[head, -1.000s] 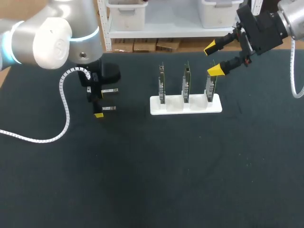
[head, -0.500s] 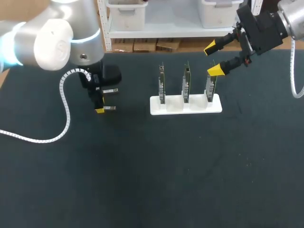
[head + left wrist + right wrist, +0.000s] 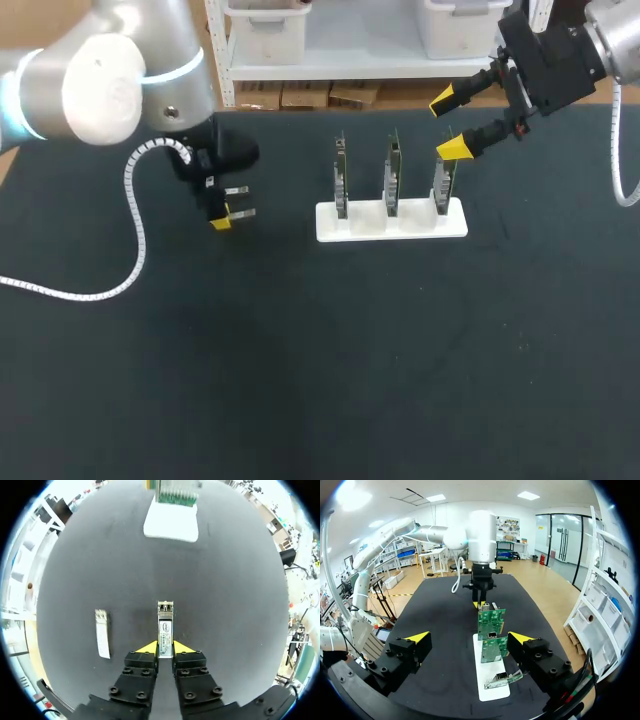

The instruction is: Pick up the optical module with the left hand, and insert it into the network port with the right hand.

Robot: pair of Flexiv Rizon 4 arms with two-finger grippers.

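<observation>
Fingers [image 3: 146,648] of the left gripper [image 3: 165,649] are clamped on the module [image 3: 165,622] from both sides at its rear end, so most of its body juts out ahead of the yellow tips, pointing toward the rack [image 3: 390,222]. It looks lifted just clear of the table [image 3: 300,380]. A spare module [image 3: 102,640] lies flat on the cloth beside the gripper, untouched. The right gripper [image 3: 450,124] hangs over the rack's right end with its jaws spread wide and nothing in them, just above the three upright boards [image 3: 392,175]. The step in hand, as I judge it, is the handover. To do it well, the left arm should carry the module level toward the middle, well above the spare one and the board tops. It should offer the bare forward part of the body. The right fingers should close on that stretch squarely, flat on the two long sides. The left should let go only once that hold is firm. A skewed hold would likely make the later insertion jam. Which board's port is meant I cannot tell.
</observation>
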